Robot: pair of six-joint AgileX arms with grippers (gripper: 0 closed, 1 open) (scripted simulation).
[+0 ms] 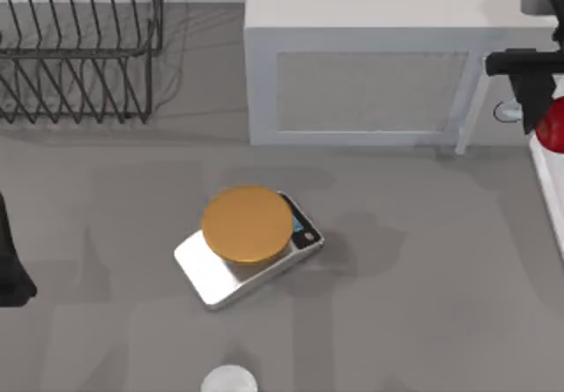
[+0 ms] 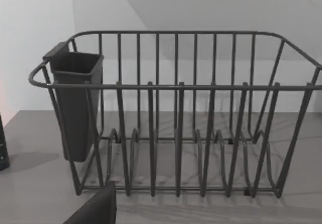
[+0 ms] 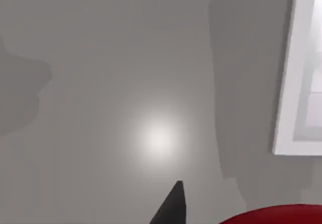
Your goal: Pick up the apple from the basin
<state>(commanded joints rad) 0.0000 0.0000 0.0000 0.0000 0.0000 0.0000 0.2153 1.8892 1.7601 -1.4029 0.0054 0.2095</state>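
Observation:
The apple [image 1: 555, 128] is a glossy dark red fruit at the far right edge of the top view, above the white rim of the basin [image 1: 546, 189]. My right gripper [image 1: 539, 114] reaches in from the upper right and is shut on it, holding it well off the table. In the right wrist view the apple [image 3: 274, 217] sits close to the camera, beside one dark fingertip [image 3: 173, 204], with grey tabletop far below. My left arm [image 1: 11, 264] is parked at the left edge of the table.
A silver scale [image 1: 220, 277] carrying a flat orange disc [image 1: 247, 225] sits mid-table. A white cabinet [image 1: 370, 75] stands at the back, and a wire dish rack [image 1: 79, 48] with a dark cup [image 2: 75, 103] at back left. A white round object [image 1: 229, 380] is at the front edge.

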